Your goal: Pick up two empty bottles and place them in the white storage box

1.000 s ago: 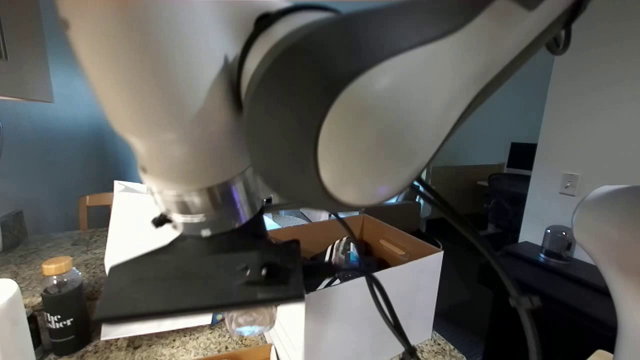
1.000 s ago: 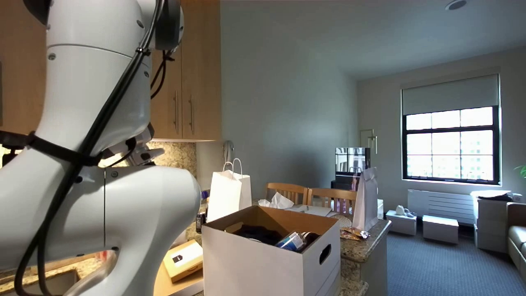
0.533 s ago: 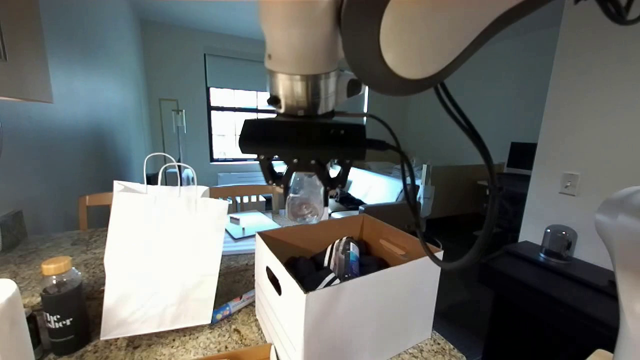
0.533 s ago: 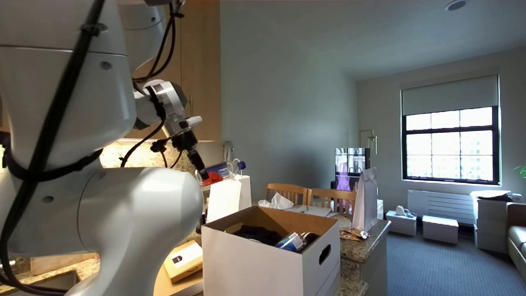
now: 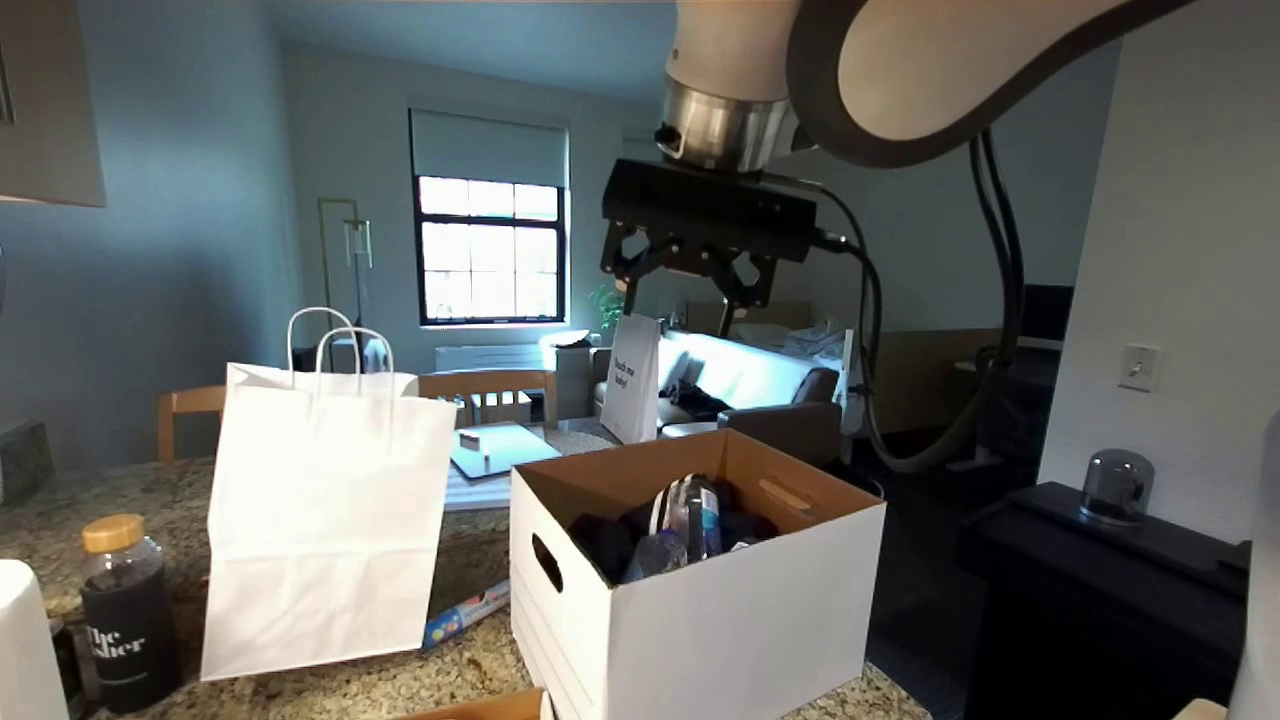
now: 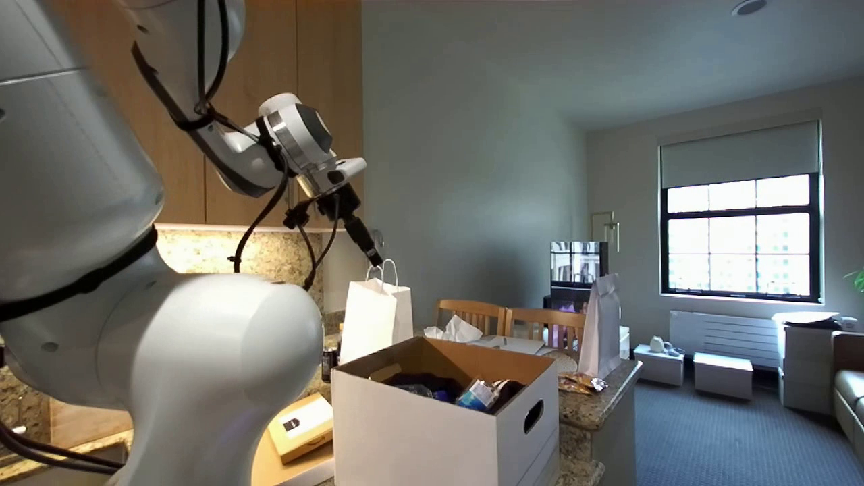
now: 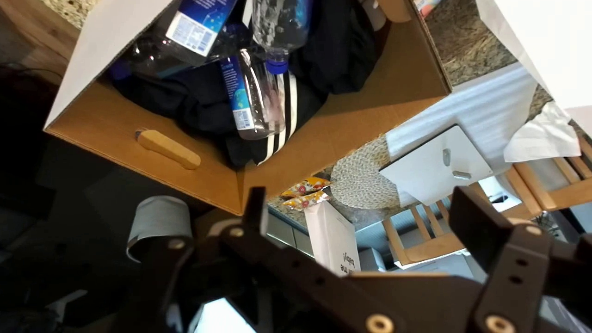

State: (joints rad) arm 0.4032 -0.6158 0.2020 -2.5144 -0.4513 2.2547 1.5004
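Fingers (image 7: 254,206) of the gripper (image 5: 678,308) stand spread, with nothing between them; in both exterior views they hang higher than the white storage box (image 5: 745,620). Whether they are directly over its opening cannot be told. Box is upright on the granite counter (image 5: 330,692), open at the top. Wrist view shows, inside it, a clear bottle (image 7: 252,99) lying on dark cloth (image 7: 342,60), a blue-capped bottle (image 7: 281,30) beside it, and a further labelled bottle (image 7: 198,30), partly out of view. Judgement: the placing step appears complete, the two required bottles presumably being among these; which two cannot be determined. Next move calls for taking the arm (image 5: 930,70) up and away, fingers left apart, without catching the box or the paper bag (image 5: 330,520) standing near it.
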